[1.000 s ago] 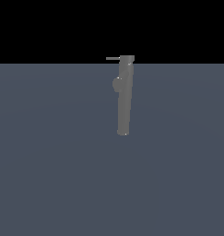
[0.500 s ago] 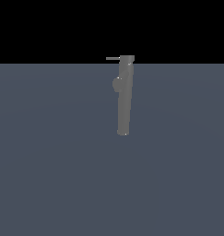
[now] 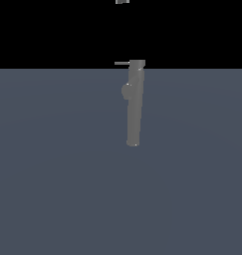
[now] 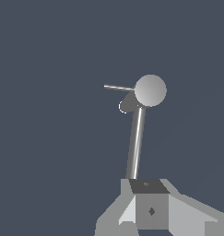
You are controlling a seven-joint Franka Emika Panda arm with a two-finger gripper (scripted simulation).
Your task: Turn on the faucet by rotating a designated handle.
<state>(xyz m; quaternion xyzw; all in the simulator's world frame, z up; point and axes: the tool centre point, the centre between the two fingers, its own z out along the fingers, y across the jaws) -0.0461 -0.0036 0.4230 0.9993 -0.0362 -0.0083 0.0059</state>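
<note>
My tool (image 4: 152,221) hangs above the faucet (image 3: 134,107), well apart from it; only its pale grey body shows in the wrist view, with a small sliver at the top edge of the exterior view, so I cannot tell whether its fingers are spread or closed. It grips nothing that I can see.

The faucet stands upright on the dark grey surface (image 3: 53,174). The handle (image 3: 121,63), a thin rod, juts from the round cap toward the exterior view's left. A small round bulge (image 3: 126,91) sits lower on the column, on the same side.

Risks, as I judge them: the handle is very thin, so a slight misalignment on descent could miss it or strike the cap. Pushing on the bulge instead would turn nothing.

Nothing else stands on the surface; no obstruction lies between tool and handle.
</note>
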